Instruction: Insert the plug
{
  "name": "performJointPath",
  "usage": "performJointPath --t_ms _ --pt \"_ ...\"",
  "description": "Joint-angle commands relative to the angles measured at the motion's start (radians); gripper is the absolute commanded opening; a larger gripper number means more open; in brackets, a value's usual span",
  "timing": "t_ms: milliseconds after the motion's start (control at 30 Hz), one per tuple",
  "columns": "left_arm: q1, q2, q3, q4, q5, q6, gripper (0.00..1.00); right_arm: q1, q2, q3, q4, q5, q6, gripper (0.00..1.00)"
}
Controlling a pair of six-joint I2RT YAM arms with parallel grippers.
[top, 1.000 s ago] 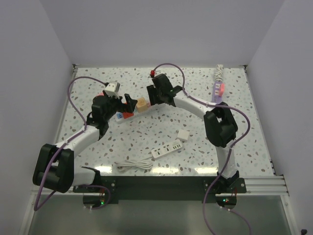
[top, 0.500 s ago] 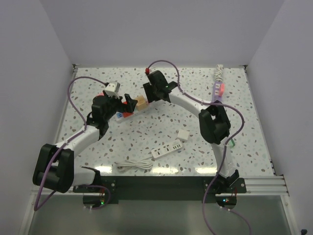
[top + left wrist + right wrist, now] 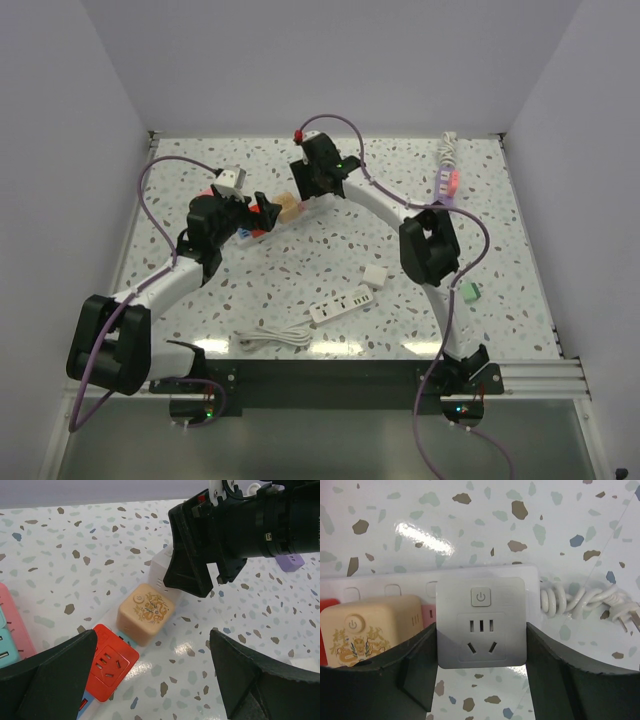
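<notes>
A white socket cube (image 3: 481,622) sits between the fingers of my right gripper (image 3: 481,680), whose pads press on both its sides. It stands over a white power strip (image 3: 395,582), right beside a tan cube (image 3: 367,630). I cannot tell how deep it sits in the strip. In the left wrist view the tan cube (image 3: 145,611) and a red socket cube (image 3: 107,662) stand in a row, and the right gripper (image 3: 200,545) hides most of the white cube (image 3: 167,565). My left gripper (image 3: 150,680) is open and empty, just in front of them.
A coiled white cord (image 3: 570,600) with a plug (image 3: 625,615) runs from the strip. In the top view there are a purple strip (image 3: 446,182) at the back right, a second white strip (image 3: 340,305), a small white adapter (image 3: 374,275), a green block (image 3: 468,291) and a loose cable (image 3: 270,340).
My right gripper has moved left and toward the back, to the far side of the tan cube. The right arm's elbow shifted left and uncovered the green block. The left arm has not moved.
</notes>
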Motion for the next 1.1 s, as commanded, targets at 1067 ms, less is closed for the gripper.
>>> performJointPath --t_ms 1067 --pt "0.003 -0.022 -0.005 0.039 0.013 0.021 1.00 0.020 -0.034 -0.394 0.153 0.210 -0.001 0.00"
